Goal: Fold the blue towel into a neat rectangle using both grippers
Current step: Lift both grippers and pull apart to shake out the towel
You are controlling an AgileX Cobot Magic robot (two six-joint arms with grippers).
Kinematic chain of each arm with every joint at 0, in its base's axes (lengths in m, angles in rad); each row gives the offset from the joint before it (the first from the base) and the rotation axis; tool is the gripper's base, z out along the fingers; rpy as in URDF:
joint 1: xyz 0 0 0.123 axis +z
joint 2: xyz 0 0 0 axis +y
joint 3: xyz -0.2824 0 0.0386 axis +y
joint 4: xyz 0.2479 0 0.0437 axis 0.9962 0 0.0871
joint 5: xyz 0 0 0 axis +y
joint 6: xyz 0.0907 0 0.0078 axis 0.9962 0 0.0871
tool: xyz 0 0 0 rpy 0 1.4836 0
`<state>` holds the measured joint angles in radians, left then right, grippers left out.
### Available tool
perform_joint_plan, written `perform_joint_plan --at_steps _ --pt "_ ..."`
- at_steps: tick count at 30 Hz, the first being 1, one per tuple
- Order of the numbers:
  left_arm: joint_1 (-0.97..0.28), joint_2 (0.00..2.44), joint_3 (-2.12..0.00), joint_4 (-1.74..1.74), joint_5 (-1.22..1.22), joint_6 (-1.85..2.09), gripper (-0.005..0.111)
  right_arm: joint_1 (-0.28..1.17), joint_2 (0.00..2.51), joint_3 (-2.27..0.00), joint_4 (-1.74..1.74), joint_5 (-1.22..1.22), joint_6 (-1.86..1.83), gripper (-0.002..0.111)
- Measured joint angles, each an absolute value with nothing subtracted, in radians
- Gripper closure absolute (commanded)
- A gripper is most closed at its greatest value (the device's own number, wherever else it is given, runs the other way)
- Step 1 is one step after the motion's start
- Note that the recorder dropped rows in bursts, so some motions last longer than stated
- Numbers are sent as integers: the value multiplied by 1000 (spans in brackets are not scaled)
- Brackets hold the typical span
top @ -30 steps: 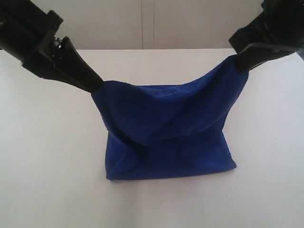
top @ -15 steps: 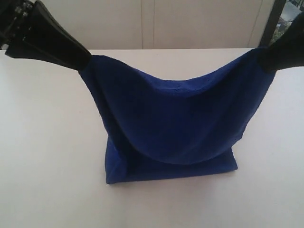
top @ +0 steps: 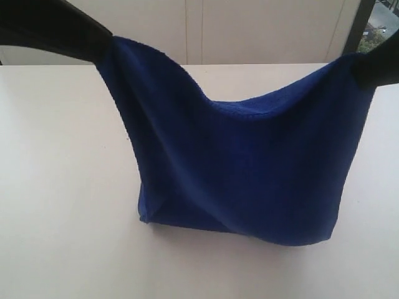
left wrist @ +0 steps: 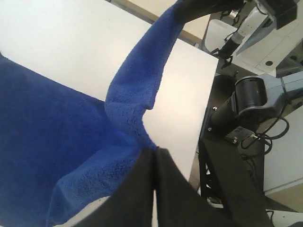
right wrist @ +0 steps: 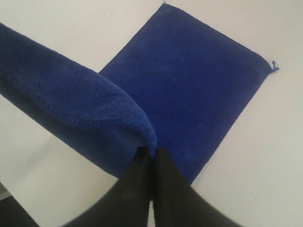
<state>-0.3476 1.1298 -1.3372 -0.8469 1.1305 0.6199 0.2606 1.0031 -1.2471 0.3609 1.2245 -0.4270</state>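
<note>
We see a smooth matte white table [top: 50,187], a pale panelled wall [top: 249,31] behind, the fluffy blue towel [top: 249,168] hung in a sagging curve, its lower part flat on the tabletop, left gripper [left wrist: 154,151] and right gripper [right wrist: 151,153] each pinched tight on a raised corner

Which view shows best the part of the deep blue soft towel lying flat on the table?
The right wrist view: the flat part of the deep blue towel shows from above, nearly whole. In the exterior view the lifted half hides most of it. The left wrist view leaves it unclear.
</note>
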Motion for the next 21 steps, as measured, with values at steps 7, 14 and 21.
perform_joint_plan --at_steps 7,14,21 --pt "-348 1124 -1213 -842 1131 589 107 261 1003 -1190 370 1225 -452 108" --pt "-348 1157 -1042 -806 1129 669 107 261 1053 -1049 378 1213 -459 108" --pt "-348 1157 -1203 -735 1130 632 107 261 1055 -1096 320 1090 -459 108"
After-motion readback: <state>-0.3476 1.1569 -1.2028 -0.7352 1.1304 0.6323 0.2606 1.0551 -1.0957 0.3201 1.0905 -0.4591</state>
